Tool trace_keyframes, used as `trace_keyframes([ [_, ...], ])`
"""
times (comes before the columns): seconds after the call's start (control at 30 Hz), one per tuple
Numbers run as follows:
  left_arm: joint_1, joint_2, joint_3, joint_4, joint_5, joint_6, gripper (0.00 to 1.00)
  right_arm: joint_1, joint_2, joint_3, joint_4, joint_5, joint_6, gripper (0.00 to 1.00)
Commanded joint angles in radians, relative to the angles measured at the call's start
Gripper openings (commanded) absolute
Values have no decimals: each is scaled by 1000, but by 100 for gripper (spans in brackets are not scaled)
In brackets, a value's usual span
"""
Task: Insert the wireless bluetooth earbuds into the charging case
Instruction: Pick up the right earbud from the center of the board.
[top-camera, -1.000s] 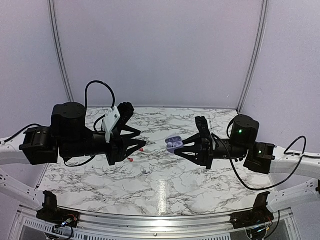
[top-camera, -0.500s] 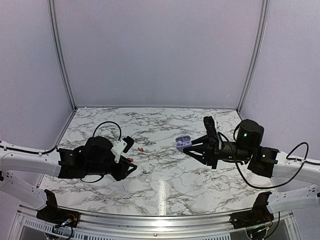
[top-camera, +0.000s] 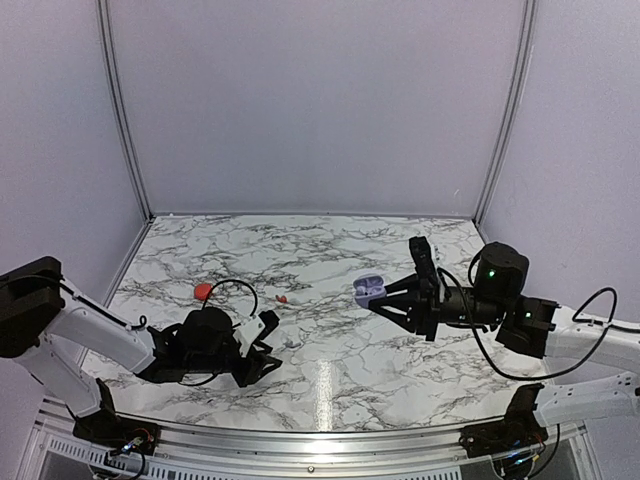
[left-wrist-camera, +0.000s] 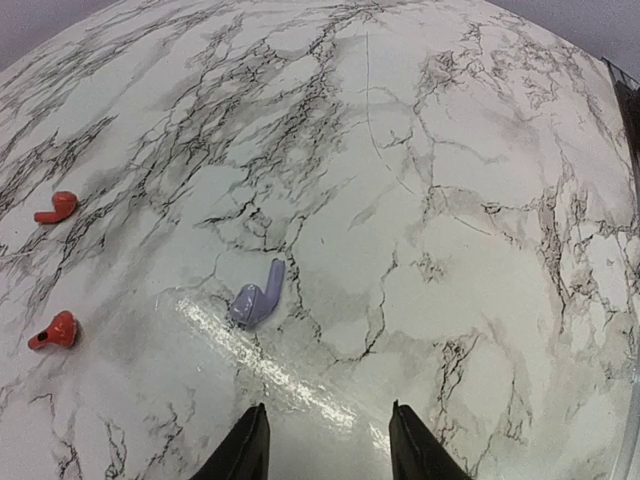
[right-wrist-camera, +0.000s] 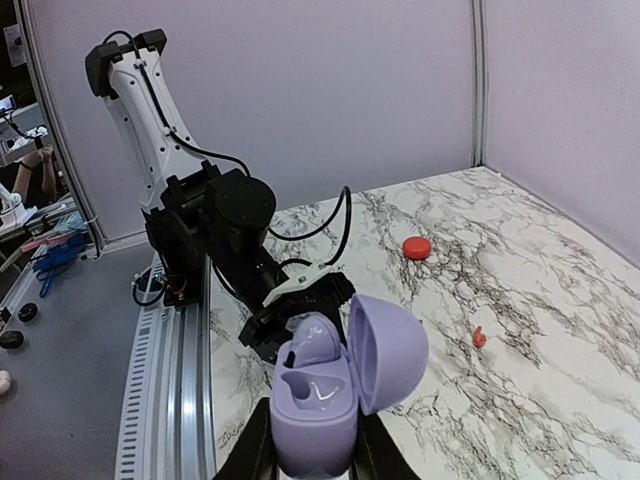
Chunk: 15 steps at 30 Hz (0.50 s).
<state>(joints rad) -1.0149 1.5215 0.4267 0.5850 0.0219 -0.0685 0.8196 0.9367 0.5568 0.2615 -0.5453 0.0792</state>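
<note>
Three earbuds lie ahead of the left gripper (left-wrist-camera: 327, 428), whose jaws stand apart with nothing between them; the lilac earbud (left-wrist-camera: 257, 295) rests on the marble table (left-wrist-camera: 480, 200) just ahead of the fingertips and a little left of the gap's centre line; the red earbuds (left-wrist-camera: 55, 208) lie well off to that gripper's left, apart from each other. The lilac earbud's long axis runs mostly away from the gripper, stem end farther and slanted slightly right, bulb end nearer, so jaws closing sideways would meet it across its narrow width. The left arm is plainly the nearer one; it is stretched low along the table, wrist tipped down towards the surface. The right gripper (right-wrist-camera: 313, 455) is clamped on the lilac charging case (right-wrist-camera: 315, 400), held above the table with its lid swung open away from the left arm; one well seems to hold a seated earbud (right-wrist-camera: 318, 345), the other looks bare. A round red case (right-wrist-camera: 417, 247) sits far beyond, shut. The lilac piece looks the likelier match for the held case.
</note>
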Motion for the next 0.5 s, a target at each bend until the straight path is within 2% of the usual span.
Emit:
trace_keyframes([
  [0.0, 24, 103, 4, 222, 91, 99, 43, -10, -12, 8, 35, -53, -16, 0],
  [0.33, 100, 272, 26, 359, 224, 143, 43, -10, -25, 10, 20, -79, -37, 0],
  [0.47, 114, 309, 32, 367, 211, 172, 41, -10, -24, 20, 9, -77, -40, 0],
])
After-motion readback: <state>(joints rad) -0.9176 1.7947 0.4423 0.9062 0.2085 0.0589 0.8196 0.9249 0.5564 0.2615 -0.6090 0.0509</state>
